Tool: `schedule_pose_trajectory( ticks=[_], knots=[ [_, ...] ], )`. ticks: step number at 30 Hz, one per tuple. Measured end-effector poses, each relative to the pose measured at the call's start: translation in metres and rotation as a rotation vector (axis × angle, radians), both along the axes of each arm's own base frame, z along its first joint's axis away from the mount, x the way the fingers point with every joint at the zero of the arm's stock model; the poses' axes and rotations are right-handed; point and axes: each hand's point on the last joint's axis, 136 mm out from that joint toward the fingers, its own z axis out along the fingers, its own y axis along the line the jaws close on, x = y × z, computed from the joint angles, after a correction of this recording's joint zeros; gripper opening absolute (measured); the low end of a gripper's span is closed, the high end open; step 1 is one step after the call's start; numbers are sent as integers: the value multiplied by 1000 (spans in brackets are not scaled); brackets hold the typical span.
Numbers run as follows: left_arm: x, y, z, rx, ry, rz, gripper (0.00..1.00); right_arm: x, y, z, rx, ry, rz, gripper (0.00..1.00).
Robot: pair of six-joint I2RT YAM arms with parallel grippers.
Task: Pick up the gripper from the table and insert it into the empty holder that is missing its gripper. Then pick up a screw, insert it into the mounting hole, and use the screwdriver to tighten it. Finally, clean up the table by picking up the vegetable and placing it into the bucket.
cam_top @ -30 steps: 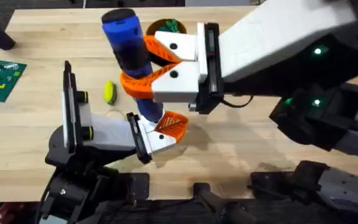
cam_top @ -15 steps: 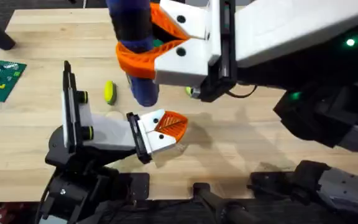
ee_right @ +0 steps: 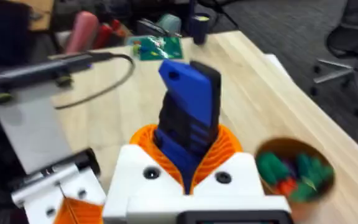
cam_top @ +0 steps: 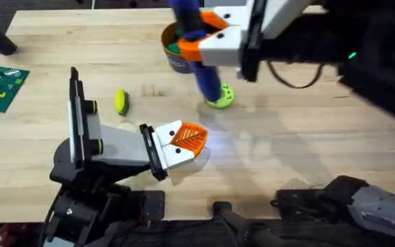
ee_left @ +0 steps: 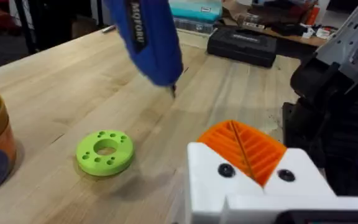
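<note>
Overhead view, items listed left to right.

Green circuit board — at nine o'clock, on the table's far left edge.

Holder — white wedge head with black dots and orange ribbed finger, just below table centre, roughly seven o'clock. This is the left gripper; from the left wrist view one orange pad shows, and the claw is together. Whether the missing finger and its screw are already seated cannot be confirmed.

Vegetable — yellow-green oval lying on the wood at about ten o'clock, near the holder arm's upright plate. Not yet in the bucket, so the clean-up step looks undone.

Bucket — orange-rimmed tub at twelve o'clock, coloured pieces inside.

Screwdriver — blue body, tip pointing down towards the lime ring disc at about one o'clock; its tip hangs above the table in the left wrist view. The right gripper is clamped on it, orange pads either side of the barrel.

Judgement — the screwdriver is in hand and well apart from the holder, so tightening is either finished or pending; the vegetable remains.
</note>
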Motion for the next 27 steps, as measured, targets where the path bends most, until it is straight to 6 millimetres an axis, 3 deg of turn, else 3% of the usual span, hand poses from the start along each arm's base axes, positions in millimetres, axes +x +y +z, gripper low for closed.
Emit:
schedule_pose_trajectory(
  ticks=[6, 11, 18, 23, 27],
  knots=[
    [0, 0, 0, 0, 0, 0, 12, 28, -45, -26, -204, 1, -143, 26],
    [0, 0, 0, 0, 0, 0, 12, 62, -83, -56, -436, -141, -250, 26],
    [0, 0, 0, 0, 0, 0, 12, 100, -106, -114, -801, -398, -124, 26],
    [0, 0, 0, 0, 0, 1, 12, 129, -131, -152, -978, -440, -101, 26],
    [0, 0, 0, 0, 0, 0, 12, 141, -153, -184, -1091, -413, -72, 26]
  ],
)
